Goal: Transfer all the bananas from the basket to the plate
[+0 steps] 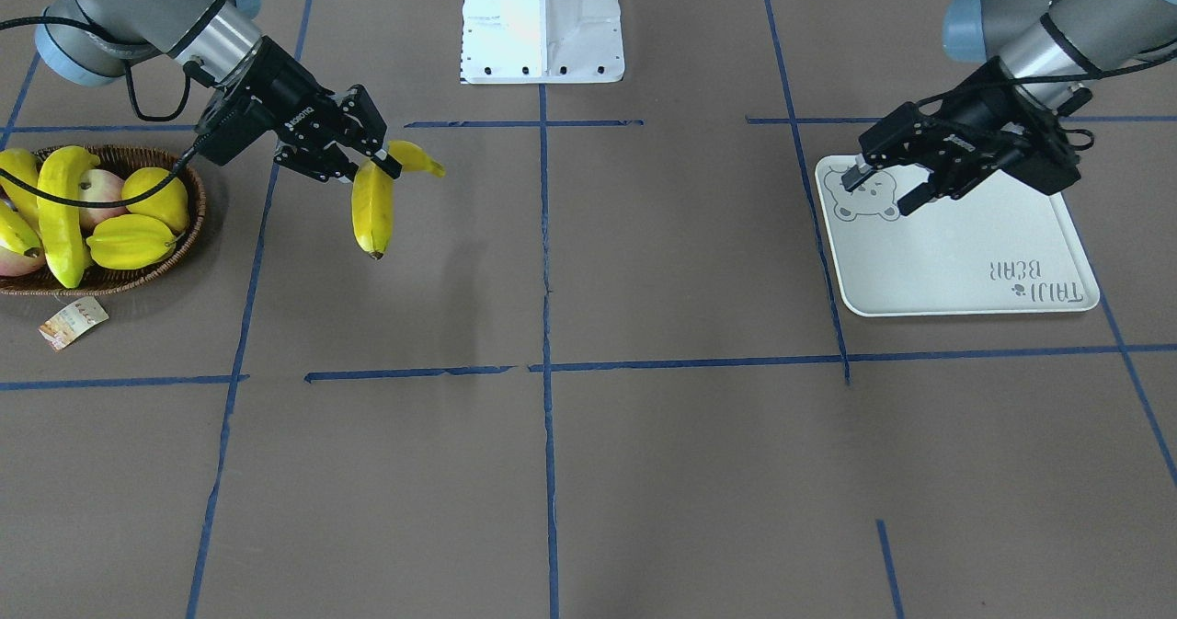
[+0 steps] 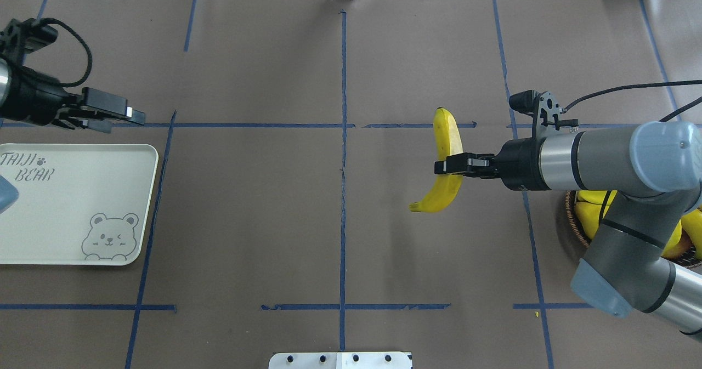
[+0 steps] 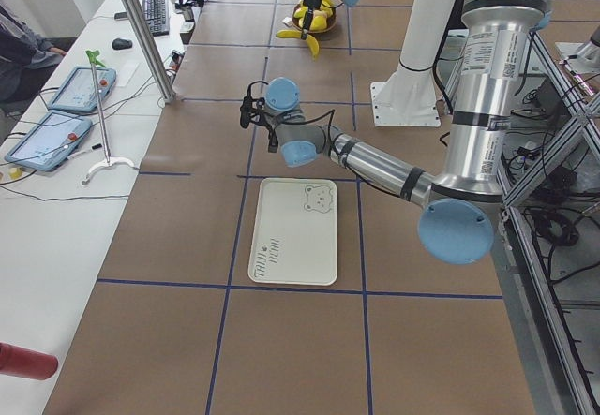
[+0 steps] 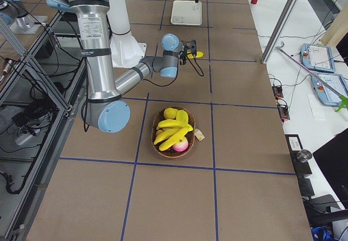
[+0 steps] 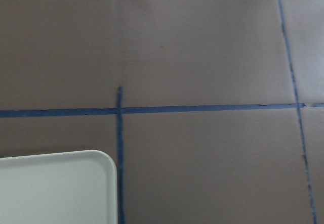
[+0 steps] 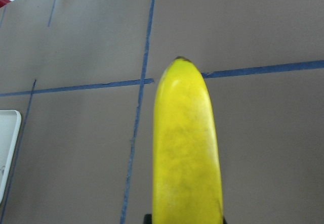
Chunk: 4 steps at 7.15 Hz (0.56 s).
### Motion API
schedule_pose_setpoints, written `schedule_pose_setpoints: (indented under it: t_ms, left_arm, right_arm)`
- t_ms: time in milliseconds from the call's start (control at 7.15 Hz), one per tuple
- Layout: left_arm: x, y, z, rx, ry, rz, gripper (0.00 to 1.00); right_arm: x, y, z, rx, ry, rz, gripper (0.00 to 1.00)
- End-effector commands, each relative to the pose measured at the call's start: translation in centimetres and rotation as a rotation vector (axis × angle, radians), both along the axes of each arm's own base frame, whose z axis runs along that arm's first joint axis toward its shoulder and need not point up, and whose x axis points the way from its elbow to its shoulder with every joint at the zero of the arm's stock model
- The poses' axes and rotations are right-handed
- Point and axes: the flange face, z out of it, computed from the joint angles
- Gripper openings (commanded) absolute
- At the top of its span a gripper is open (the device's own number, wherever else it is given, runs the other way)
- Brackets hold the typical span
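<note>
Seen from above, the left hand (image 2: pixel 117 119) hovers at the far left, just beyond the far edge of the plate (image 2: pixel 66 210), its two fingers spread apart and holding nothing. The white plate lies flat on the brown counter (image 2: pixel 247 221) with nothing on it. Its left side is cut off by the picture edge, and a blue arm joint covers a small part of it.

Right of the centre tape line (image 2: pixel 343 193), one banana (image 2: pixel 445 134) hangs above the counter, well apart from the plate. The right hand (image 2: pixel 445 167) is clamped across its middle, and both curved ends stick out.

At the far right the basket (image 2: pixel 570 218) is almost wholly hidden under the right arm. The front camera shows it better: more bananas (image 1: pixel 60 214) lie inside beside a starfruit (image 1: pixel 129 240) and a lemon (image 1: pixel 158 198). The picture edge cuts the basket off, so their number is hard to tell. A paper tag (image 1: pixel 74 320) lies on the counter beside it
</note>
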Motion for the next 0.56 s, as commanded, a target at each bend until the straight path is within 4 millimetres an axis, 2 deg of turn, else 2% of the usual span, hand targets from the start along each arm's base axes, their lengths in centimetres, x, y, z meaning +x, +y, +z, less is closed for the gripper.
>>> schedule_pose_setpoints:
  t_ms: [0,140,420]
  left_arm:
    - [4.9,-0.4,-7.2,-0.02,0.093,0.042,1.0]
    - [7.1,0.1,-9.4,0.01,0.115,0.074,1.0]
    - [10.7,1.1,-12.1,0.054,0.131,0.05,1.0]
  right_arm:
    - [-3.5,0.4,-2.5,0.004,-0.04,0.024,0.1]
    - [-4.8,0.3,-3.5,0.011,-0.049,0.027,0.1]
    - [-6.7,-0.2,-6.3,0.007,-0.042,0.018,0.1]
